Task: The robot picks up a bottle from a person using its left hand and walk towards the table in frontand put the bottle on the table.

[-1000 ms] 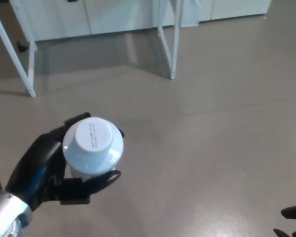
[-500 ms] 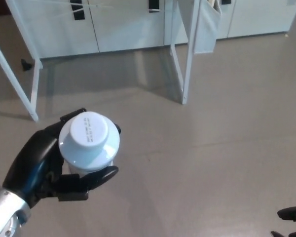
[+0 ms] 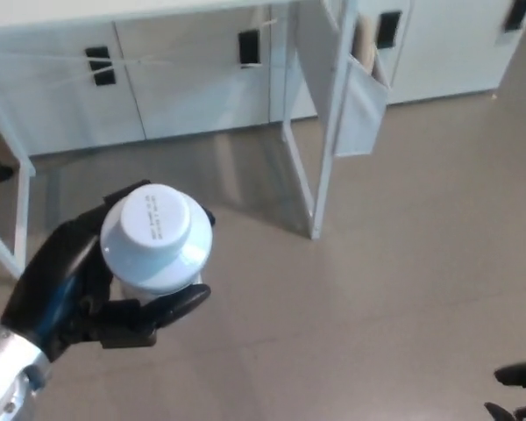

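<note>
Bottle sits lower left in the head view, seen straight down from above, so mostly its white cap shows, w/ a tiny line of print on top that's too small to read. A bit of the pale body shows just under the cap. It's upright, held in the air over the floor and not on any surface. Left hand is wrapped round it: black fingers are closed on the body below the cap. One curls across the near side and another shows behind the cap at the far side, so it's a firm grip. The silver forearm comes in from the bottom left corner. Right hand shows only as a couple of dark tips at the bottom right edge, well apart from the bottle. They're about half open. Ahead, at the top of the pic, is the white table. Its top edge runs along the upper border and thin white legs come down to the floor. Table is well apart from the bottle. Behind and under it are white cabinets w/ black handles. A white panel hangs tilted off the table frame on the right, w/ sth beige tucked behind it. Floor is plain grey-beige.
</note>
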{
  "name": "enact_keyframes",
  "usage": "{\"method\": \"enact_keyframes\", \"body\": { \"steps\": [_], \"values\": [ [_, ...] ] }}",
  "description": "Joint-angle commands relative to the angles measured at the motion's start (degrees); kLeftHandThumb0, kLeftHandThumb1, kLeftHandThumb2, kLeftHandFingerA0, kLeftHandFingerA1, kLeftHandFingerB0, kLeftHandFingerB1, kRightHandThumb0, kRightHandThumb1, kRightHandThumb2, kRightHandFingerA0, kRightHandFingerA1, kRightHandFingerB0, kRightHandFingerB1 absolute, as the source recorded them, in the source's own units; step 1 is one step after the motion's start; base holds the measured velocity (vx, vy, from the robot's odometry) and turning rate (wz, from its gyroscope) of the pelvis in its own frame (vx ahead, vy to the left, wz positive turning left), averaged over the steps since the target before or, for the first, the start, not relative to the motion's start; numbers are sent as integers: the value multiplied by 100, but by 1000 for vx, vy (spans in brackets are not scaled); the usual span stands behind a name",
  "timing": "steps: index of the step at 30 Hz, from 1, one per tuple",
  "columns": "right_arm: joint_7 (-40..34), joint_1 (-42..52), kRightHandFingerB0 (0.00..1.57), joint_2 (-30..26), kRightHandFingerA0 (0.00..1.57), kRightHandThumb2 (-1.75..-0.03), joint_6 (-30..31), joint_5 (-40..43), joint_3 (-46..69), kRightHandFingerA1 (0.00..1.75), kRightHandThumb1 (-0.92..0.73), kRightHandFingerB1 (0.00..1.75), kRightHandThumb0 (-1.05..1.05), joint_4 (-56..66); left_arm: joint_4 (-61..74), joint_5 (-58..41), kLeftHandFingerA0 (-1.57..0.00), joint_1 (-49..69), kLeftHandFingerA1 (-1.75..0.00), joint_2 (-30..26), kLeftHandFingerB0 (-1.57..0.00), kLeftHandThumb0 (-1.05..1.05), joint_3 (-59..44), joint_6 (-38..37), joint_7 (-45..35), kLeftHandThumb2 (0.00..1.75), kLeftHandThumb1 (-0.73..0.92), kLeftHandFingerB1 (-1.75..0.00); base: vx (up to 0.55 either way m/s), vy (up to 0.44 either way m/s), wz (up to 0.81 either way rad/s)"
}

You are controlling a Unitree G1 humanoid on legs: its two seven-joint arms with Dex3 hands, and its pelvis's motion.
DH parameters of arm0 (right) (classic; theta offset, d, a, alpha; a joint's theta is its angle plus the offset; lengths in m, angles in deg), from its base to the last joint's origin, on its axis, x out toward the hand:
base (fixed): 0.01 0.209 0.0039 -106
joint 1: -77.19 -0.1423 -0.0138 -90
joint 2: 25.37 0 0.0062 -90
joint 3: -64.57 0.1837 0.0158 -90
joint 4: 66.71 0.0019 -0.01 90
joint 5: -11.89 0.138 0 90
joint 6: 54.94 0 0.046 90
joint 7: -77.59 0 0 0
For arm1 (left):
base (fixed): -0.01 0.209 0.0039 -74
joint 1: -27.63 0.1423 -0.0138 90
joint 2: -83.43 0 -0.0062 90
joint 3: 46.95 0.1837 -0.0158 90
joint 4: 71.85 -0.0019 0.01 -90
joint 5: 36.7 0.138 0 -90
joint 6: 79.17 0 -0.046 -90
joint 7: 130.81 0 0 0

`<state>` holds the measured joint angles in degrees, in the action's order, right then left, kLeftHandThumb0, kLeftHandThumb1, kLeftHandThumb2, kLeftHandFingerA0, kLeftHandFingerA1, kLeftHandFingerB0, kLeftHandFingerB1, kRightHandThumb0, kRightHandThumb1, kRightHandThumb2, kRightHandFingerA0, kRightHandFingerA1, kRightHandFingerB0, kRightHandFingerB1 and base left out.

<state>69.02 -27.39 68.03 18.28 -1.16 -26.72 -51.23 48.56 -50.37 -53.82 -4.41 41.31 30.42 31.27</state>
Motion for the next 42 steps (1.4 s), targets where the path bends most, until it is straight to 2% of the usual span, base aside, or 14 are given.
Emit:
{"method": "enact_keyframes", "body": {
  "steps": [1, 3, 8, 11, 12, 13, 27, 28, 33, 34, 35, 39, 40, 42],
  "values": [
    [11, 50, 53, -40, 50, -87, 62, 67, 56, 71, -33, 70, -45, -37, 75, -107, -103, -12, -146, 17, -78, -6, -76, -11, 28, 85, 76, -112, 487, 194, 3],
    [12, 156, 57, -43, 53, -64, 21, 54, 47, 68, -48, 67, -43, -43, 142, -136, -103, 137, -147, 57, -79, -7, -71, -66, 18, 86, 76, -113, 481, 175, 7],
    [20, 81, 49, -27, 51, -87, 22, 61, 71, 71, -33, 68, -44, -23, 283, -56, -104, -3, -146, 35, -78, -9, -44, -32, 74, 86, 74, -114, 480, 138, 13],
    [-22, 95, 57, -34, 53, -64, 39, 23, 41, 69, -49, 67, -41, -20, 408, -74, -104, 51, -147, 39, -79, -8, -22, -58, 60, 89, 74, -113, 489, -8, 49],
    [-20, 99, 50, -29, 51, -88, 32, 37, 54, 71, -33, 69, -42, -24, 478, -92, -104, 57, -146, 51, -79, -8, -23, 29, 89, 90, 73, -113, 509, 134, 23],
    [-20, 98, 58, -29, 58, -66, 32, 40, 57, 72, -47, 67, -42, -23, 497, -92, -103, 58, -146, 52, -79, -9, -24, 40, 96, 92, 72, -114, 506, 153, 33],
    [-20, 140, 53, -58, 59, -87, 69, 16, 57, 73, -35, 69, -48, -35, 620, -152, -105, -316, -140, 38, -81, -12, -193, 77, 150, 98, 68, -113, 415, 198, -9],
    [-18, 135, 58, -56, 59, -64, 88, 17, 58, 68, -49, 65, -43, -37, 623, -128, -105, -344, -142, 37, -80, -11, -200, 94, 171, 97, 69, -113, 279, 281, -42],
    [9, 223, 58, -35, 60, -65, 41, 76, 107, 69, -48, 65, -40, -27, 311, -71, -112, -730, -143, 36, -81, -9, -277, 251, 340, 101, 63, -115, 255, 232, 5],
    [1, 231, 51, -39, 55, -87, 34, 71, 106, 72, -34, 69, -45, -22, 207, -58, -113, -836, -142, 5, -81, -8, -302, 264, 337, 102, 63, -116, 229, 207, 6],
    [-10, 232, 58, -42, 58, -66, 33, 59, 99, 69, -48, 66, -41, -19, 94, -43, -112, -927, -141, -28, -81, -11, -327, 245, 332, 101, 65, -114, 225, 200, 8],
    [-22, 238, 59, -38, 60, -65, 50, 44, 87, 70, -49, 66, -40, -10, -617, -102, -110, -1337, -146, -33, -78, -6, -511, 88, 306, 97, 68, -119, 215, 179, 8],
    [-32, 243, 52, -30, 56, -87, 57, 38, 80, 72, -34, 69, -43, -12, -905, -144, -110, -1465, -147, 15, -77, -6, -595, -3, 303, 98, 69, -119, 205, 157, 15],
    [-30, 245, 59, -35, 59, -65, 52, 15, 57, 69, -50, 65, -39, -7, -1245, -164, -109, -1586, -150, 89, -76, -5, -691, -127, 311, 97, 72, -119, 212, 133, 34]
  ]
}}
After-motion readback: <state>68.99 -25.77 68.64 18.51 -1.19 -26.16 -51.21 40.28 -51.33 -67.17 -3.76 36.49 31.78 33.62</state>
